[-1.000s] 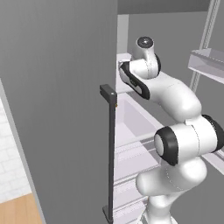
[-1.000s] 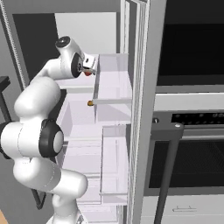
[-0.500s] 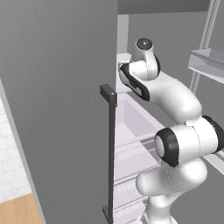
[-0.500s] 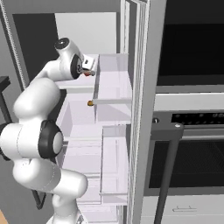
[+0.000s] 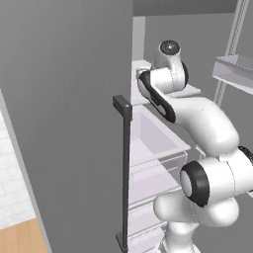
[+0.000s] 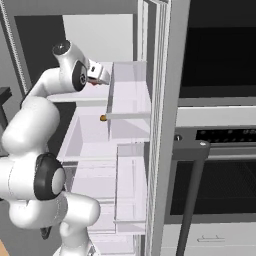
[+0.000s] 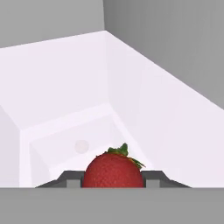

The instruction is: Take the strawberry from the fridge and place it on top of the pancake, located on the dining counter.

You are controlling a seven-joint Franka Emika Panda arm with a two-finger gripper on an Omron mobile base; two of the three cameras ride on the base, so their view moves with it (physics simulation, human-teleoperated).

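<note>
- Grey fridge [image 5: 64,123] standing open, long dark bar handle [image 5: 125,173] on the door edge, white shelves [image 6: 95,145] and clear door bins [image 6: 131,95] inside.
- Black wall oven [image 6: 220,85] just right of the fridge in the right base view.
- White arm [image 5: 197,118] reaching up into the upper fridge compartment.
- Tool [image 7: 112,180] at the upper shelf level, closed narrowly around the strawberry, one dark fingertip [image 7: 70,178] showing on each side of the fruit.
- Strawberry [image 7: 112,170] held between those tips above a white shelf, green leaves on top; seen as a red speck [image 6: 93,82] by the hand in the right base view.
- Small yellow-orange item [image 6: 102,118] on a lower shelf edge.
</note>
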